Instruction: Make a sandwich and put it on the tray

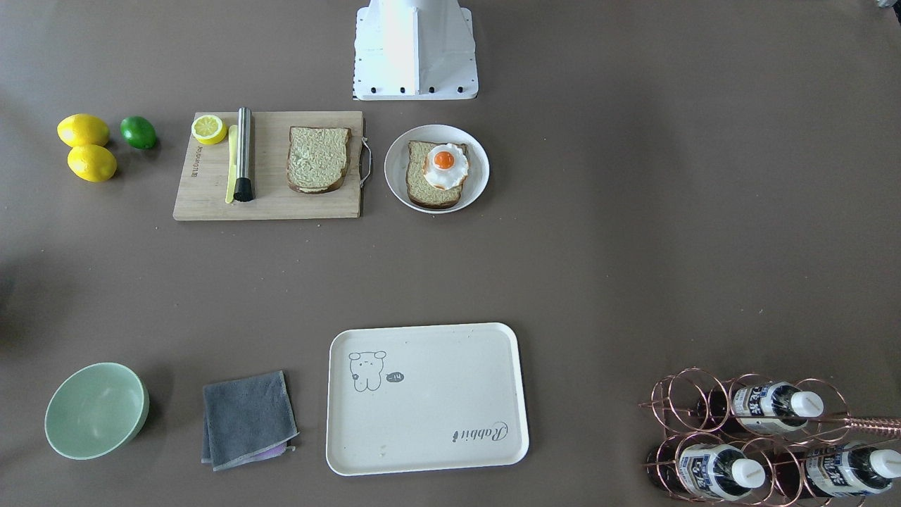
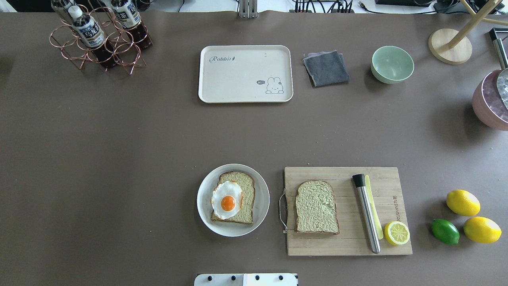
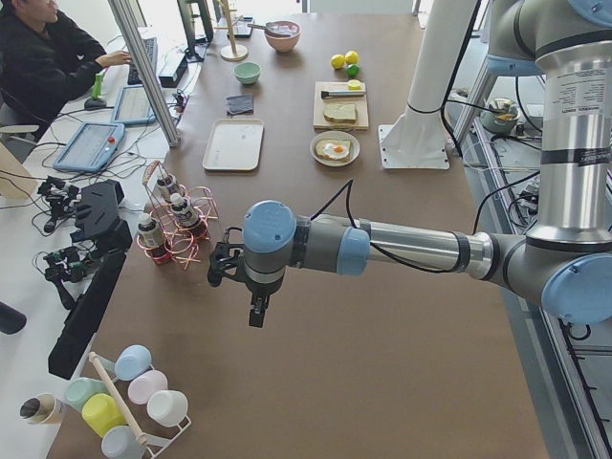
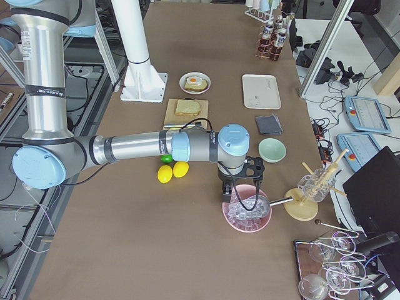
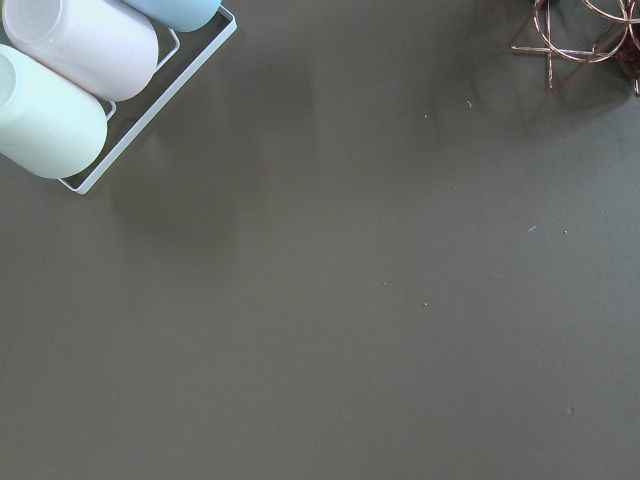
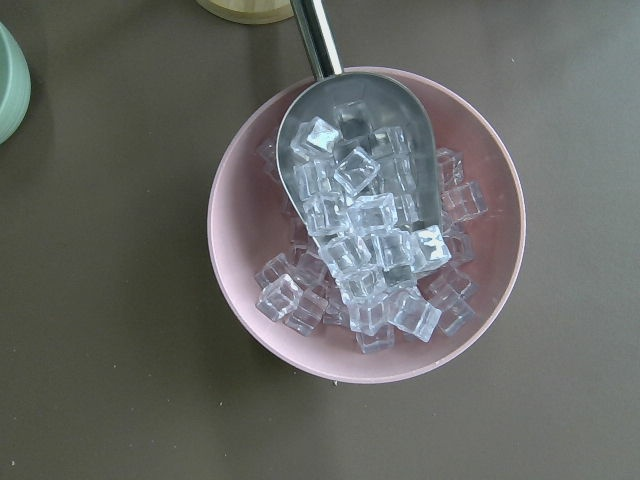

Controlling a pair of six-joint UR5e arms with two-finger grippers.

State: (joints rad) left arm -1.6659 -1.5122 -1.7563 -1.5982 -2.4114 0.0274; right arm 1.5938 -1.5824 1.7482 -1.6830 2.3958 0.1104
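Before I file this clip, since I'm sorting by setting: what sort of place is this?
Probably a robotics lab, staged as a kitchen: a robot arm reaches over a long table, a man sits working beside it, and bread lies on a cutting board.

- Bread slice (image 2: 247,190), square, brown-crusted, pale green crumb: is lying flat on round white plate (image 2: 262,198).
- Fried egg (image 2: 227,200), white, orange yolk: is resting on that slice, overhanging one edge.
- Second bread slice (image 2: 316,206): is lying flat, uncovered, on wooden cutting board (image 2: 349,242).
- Tray (image 2: 238,75), cream-white, raised rim, "Rabbit" script: is sitting flat, well apart from both slices.
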